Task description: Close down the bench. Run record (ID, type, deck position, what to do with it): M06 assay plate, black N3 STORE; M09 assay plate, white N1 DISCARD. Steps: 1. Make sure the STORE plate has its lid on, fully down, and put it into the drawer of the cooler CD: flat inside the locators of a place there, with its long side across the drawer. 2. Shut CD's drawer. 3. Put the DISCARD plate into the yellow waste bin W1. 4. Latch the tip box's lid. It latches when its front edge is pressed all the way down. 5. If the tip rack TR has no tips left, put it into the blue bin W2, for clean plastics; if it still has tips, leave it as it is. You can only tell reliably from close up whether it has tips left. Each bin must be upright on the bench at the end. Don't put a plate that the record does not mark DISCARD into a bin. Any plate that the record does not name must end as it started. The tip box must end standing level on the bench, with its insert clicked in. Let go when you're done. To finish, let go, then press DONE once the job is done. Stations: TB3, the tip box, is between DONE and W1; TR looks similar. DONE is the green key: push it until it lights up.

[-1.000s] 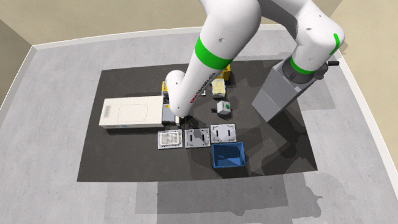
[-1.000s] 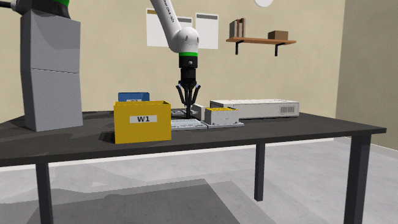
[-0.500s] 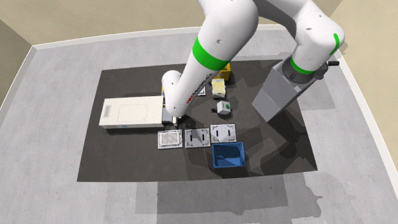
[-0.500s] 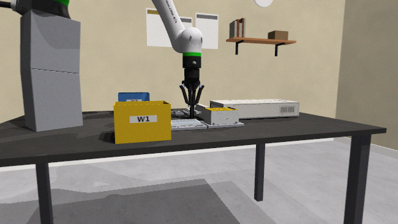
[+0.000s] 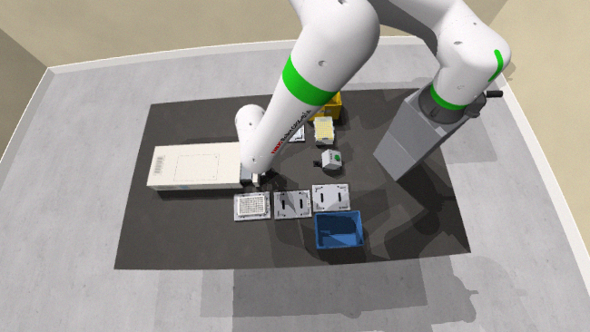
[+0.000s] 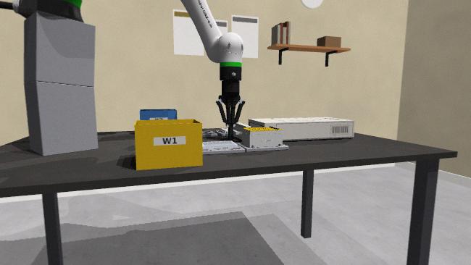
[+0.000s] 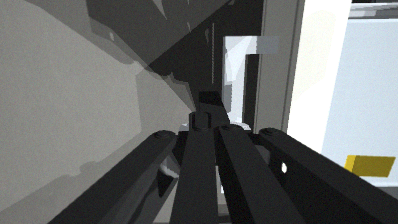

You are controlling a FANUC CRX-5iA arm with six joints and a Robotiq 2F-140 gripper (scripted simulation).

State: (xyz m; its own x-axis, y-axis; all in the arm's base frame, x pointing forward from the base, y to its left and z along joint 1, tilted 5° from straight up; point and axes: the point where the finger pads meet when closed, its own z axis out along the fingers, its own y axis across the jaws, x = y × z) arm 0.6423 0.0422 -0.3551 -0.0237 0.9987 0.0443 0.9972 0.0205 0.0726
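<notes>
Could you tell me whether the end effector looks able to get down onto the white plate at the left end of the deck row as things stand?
Probably yes. The end effector is shut and empty, low beside the cooler, and the white plate lies just in front with nothing above it.

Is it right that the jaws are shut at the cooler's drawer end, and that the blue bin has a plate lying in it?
Not quite. The gripper is shut with nothing in it, down at the drawer end of the cooler, but the blue bin holds no plate. The top view looks straight into it and shows only its blue floor and shadow.
</notes>
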